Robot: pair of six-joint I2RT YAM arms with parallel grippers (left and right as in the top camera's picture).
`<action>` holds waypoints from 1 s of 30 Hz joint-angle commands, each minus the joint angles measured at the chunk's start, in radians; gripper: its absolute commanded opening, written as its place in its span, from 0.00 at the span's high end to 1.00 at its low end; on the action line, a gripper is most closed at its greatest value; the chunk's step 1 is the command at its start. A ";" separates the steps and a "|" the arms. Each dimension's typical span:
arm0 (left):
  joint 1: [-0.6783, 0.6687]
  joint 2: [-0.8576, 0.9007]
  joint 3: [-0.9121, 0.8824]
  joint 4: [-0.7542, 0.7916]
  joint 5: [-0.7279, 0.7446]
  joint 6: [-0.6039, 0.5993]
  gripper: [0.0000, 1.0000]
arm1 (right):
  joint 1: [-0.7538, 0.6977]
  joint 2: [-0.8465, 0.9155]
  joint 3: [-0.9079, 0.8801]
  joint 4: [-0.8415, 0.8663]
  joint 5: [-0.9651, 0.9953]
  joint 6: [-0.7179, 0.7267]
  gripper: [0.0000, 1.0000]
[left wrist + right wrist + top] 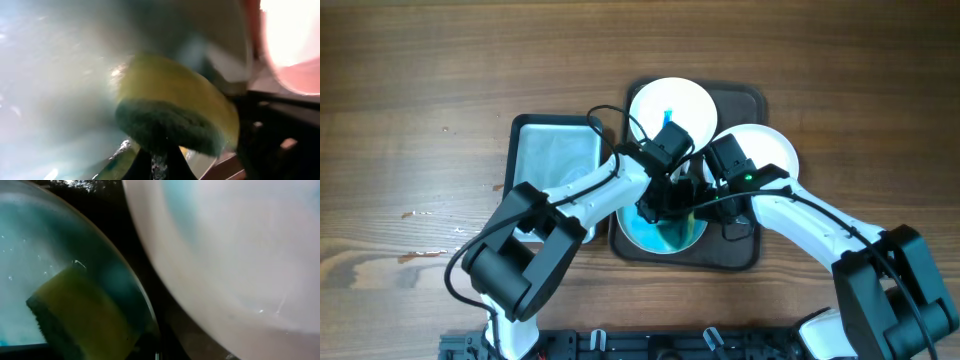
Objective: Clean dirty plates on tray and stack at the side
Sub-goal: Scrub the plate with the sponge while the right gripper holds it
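The dark brown tray [745, 250] holds three plates. The far plate [670, 108] has a small blue smear. The right plate [765, 150] looks white with a blue smear; it also fills the right of the right wrist view [240, 245]. The near plate [665, 236] is wet and blue all over. My left gripper [663, 205] is shut on a yellow sponge with a green pad [170, 115] and presses it on the near plate [60, 90]. My right gripper [712, 212] is at that plate's right rim [145, 305] and seems shut on it. The sponge shows there too [80, 315].
A pale grey-white tray with a dark rim [555, 150] lies just left of the brown tray, under my left arm. Bare wooden table [410, 100] surrounds both trays. The two arms meet close together over the brown tray's middle.
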 commanded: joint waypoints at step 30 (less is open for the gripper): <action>0.122 -0.052 -0.044 0.045 -0.285 0.015 0.96 | -0.004 0.023 -0.004 0.002 0.062 0.011 0.96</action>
